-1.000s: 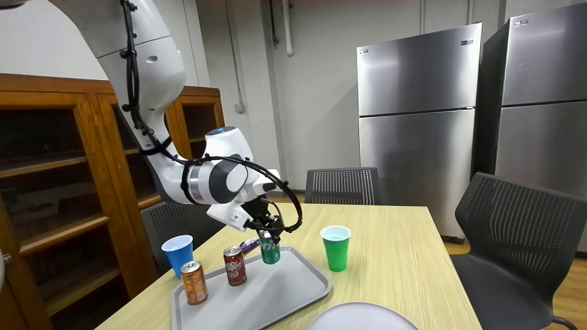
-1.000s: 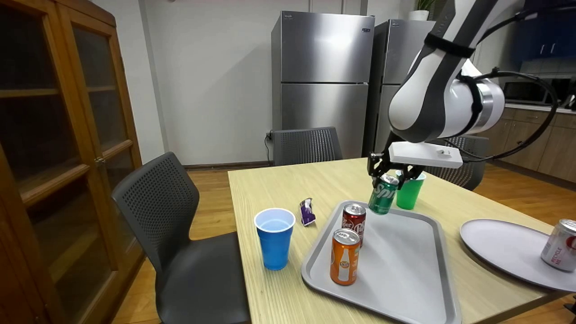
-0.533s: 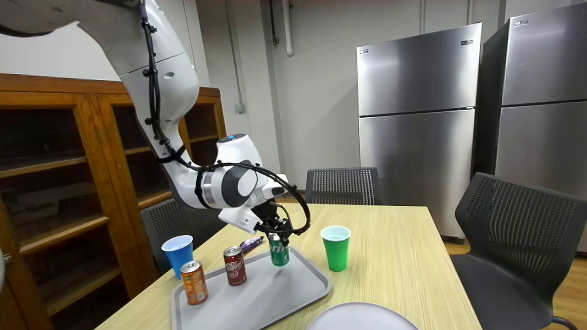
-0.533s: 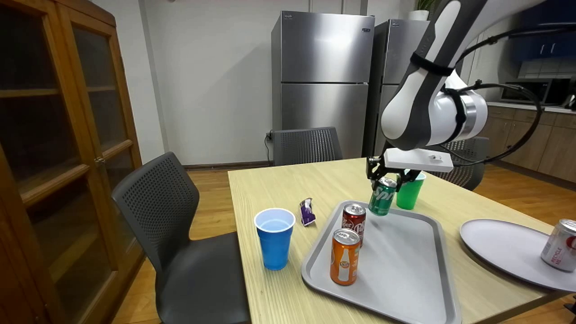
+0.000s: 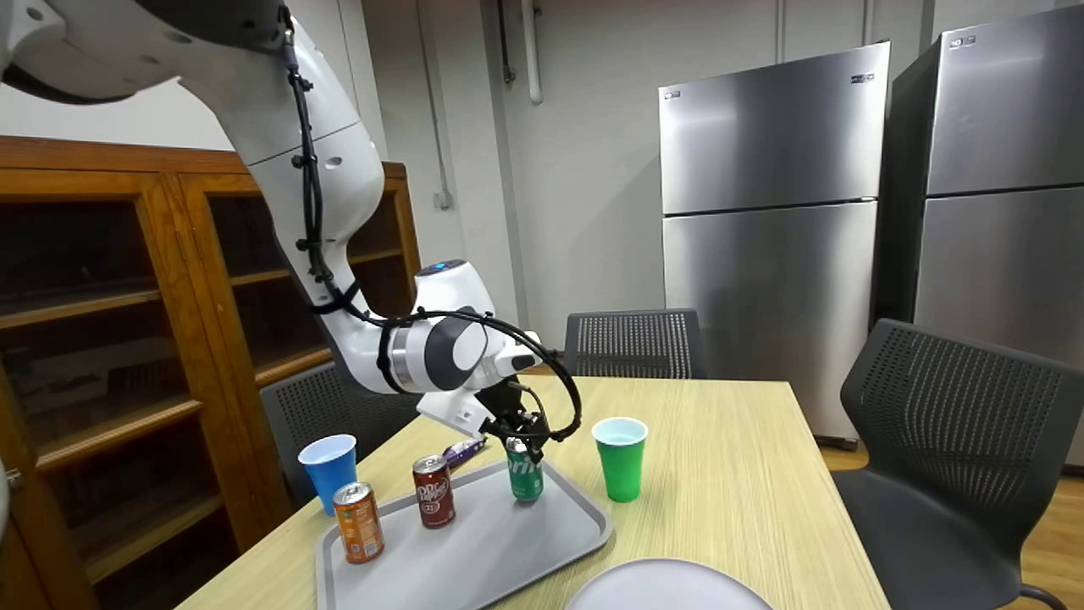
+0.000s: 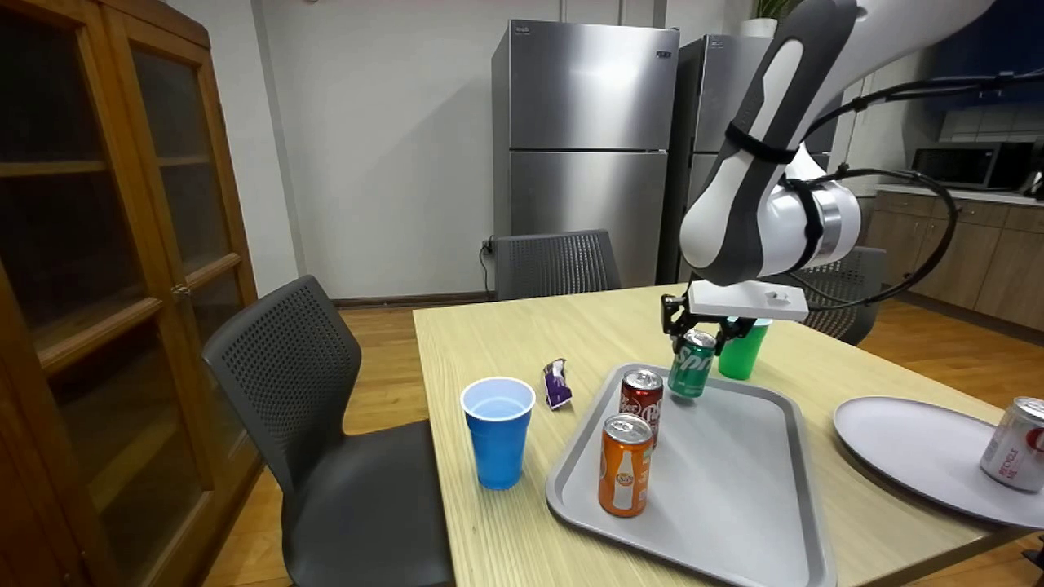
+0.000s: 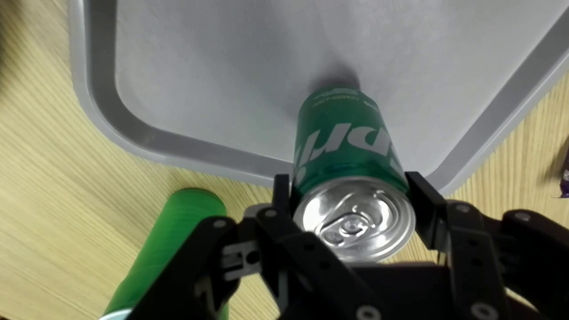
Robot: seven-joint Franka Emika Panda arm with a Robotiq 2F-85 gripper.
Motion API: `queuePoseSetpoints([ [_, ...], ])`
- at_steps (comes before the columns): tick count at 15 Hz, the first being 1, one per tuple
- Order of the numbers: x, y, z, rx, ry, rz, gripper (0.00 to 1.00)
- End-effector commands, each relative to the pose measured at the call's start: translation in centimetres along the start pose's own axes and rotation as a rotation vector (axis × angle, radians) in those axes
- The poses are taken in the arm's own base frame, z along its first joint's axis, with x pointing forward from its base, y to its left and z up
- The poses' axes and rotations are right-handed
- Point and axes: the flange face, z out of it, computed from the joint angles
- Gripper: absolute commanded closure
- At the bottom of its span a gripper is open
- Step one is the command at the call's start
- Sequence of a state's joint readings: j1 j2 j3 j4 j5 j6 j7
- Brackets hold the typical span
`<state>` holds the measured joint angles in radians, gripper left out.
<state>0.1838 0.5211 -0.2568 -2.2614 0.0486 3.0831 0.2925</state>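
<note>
the black jaws are clamped on the upper end of a green and silver metal soda can [image 7: 346, 160] with white lettering, which leans slightly over a rectangular grey plastic tray [image 6: 734, 481], near one corner; whether its base touches the tray is unclear. on that tray a dark red metal can [image 5: 434, 491] and an orange metal can [image 5: 359, 523] stand upright. beside the tray on the light wood table [image 6: 506, 342] stand a green plastic cup [image 5: 622, 462] and a blue plastic cup [image 6: 497, 440]

green, silver-topped Sprite can [image 7: 342, 142] | held | slightly tilted | over gray tray [image 6: 726, 481], contact unclear
</note>
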Motion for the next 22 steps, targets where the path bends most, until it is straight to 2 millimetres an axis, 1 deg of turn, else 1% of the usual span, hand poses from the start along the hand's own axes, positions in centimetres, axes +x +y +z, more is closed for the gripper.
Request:
queuePoseSetpoints([
  [1,1.3,-0.5,0.9,-0.017,-0.011,0.028,0.61],
  [2,1.4,-0.5,1.2,-0.023,-0.015,0.028,0.61],
  [3,1.5,-0.5,1.3,-0.027,-0.014,0.027,0.16],
  [5,1.7,-0.3,1.1,-0.022,-0.005,0.025,0.03],
  [6,1.9,-0.2,0.5,-0.013,-0.001,0.029,0.00],
  [8,2.2,-0.1,-0.5,-0.007,0.015,0.037,0.00],
  [11,2.6,0.3,-2.7,0.001,0.036,0.048,0.00],
  [14,3.0,1.3,-4.7,0.006,0.057,0.066,0.00],
  [17,2.8,3.3,-6.7,-0.003,0.059,0.098,0.00],
  [22,1.9,8.0,-9.4,-0.033,0.037,0.172,0.00],
])
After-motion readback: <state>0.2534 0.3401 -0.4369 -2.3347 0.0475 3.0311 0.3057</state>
